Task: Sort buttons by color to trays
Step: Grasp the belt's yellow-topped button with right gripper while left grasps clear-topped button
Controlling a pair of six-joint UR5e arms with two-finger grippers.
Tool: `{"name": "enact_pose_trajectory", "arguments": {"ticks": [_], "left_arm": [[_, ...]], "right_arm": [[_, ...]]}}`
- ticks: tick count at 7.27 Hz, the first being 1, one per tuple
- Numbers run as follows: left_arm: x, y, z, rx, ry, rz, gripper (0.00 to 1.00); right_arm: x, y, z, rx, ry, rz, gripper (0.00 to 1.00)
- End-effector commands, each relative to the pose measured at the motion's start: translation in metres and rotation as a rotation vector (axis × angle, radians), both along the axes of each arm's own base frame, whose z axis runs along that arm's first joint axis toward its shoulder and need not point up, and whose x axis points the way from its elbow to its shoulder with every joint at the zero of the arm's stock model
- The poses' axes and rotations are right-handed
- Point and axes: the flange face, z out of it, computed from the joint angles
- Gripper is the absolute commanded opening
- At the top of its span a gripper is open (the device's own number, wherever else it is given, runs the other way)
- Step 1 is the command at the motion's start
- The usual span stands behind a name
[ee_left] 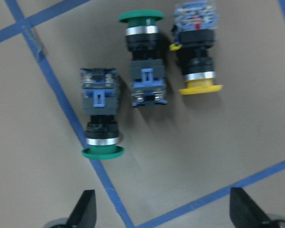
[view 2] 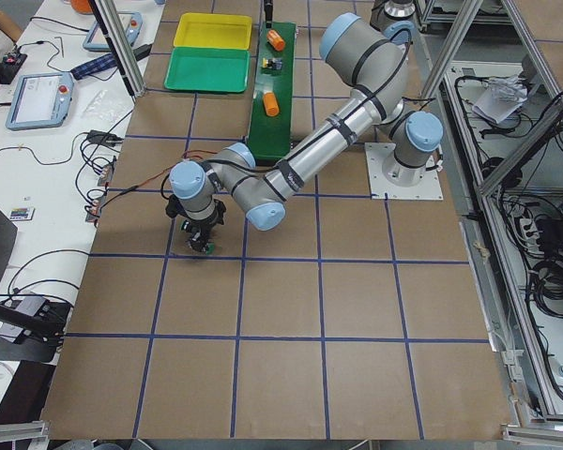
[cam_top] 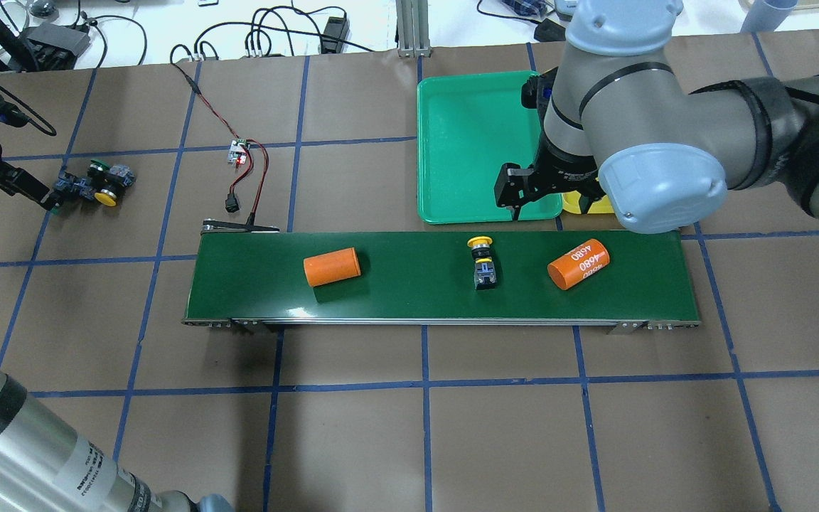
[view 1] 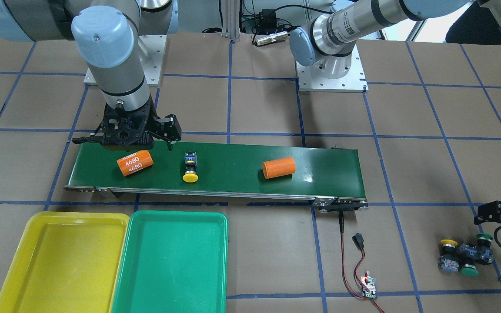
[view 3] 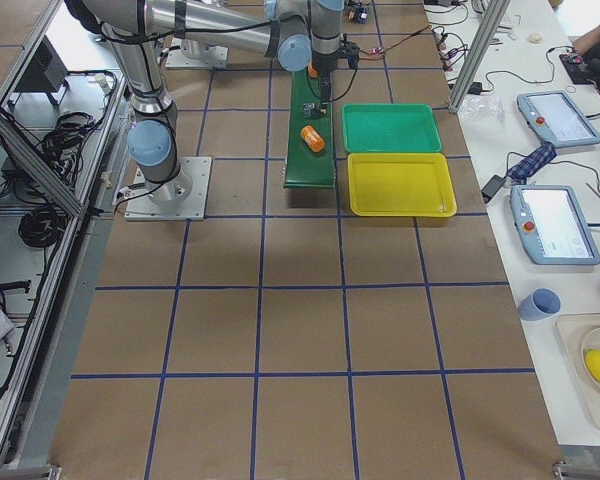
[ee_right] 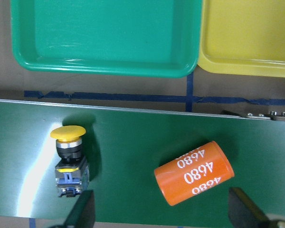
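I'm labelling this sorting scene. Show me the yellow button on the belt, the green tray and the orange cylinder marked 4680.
yellow button [ee_right: 69, 154]: right wrist view, black collar under its cap.
green tray [view 1: 172, 261]: front-facing view, bare floor.
orange cylinder [view 1: 135, 163]: front-facing view, printed side.

A long belt [cam_top: 416, 284] lies across the middle of the table [cam_top: 381, 441]. On it, a button [cam_top: 483, 264] sits between one roll [cam_top: 332, 267] and a second roll [cam_top: 579, 264]. One tray [view 1: 63, 261] and a second tray [view 1: 168, 261] lie side by side between the belt and the edge across from the robot. Three more buttons [view 1: 461, 256] bunch up near the robot's left end.
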Motion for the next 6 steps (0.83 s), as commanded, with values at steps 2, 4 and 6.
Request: {"name": "enact_pose_trajectory", "arguments": {"ticks": [2, 4, 6], "left_arm": [[0.016, -0.028, -0.026, -0.001, 0.007, -0.02, 1.0], [0.017, -0.028, -0.048, 0.023, 0.024, -0.044, 1.0], [0.014, -0.027, -0.054, 0.046, 0.037, -0.044, 0.2]], "right_arm": [[0.031, 0.004, -0.036, 0.064, 0.012, -0.046, 1.0], [0.038, -0.004, -0.07, 0.122, 0.036, -0.034, 1.0], [0.034, -0.008, -0.08, 0.14, 0.048, -0.043, 1.0]]}}
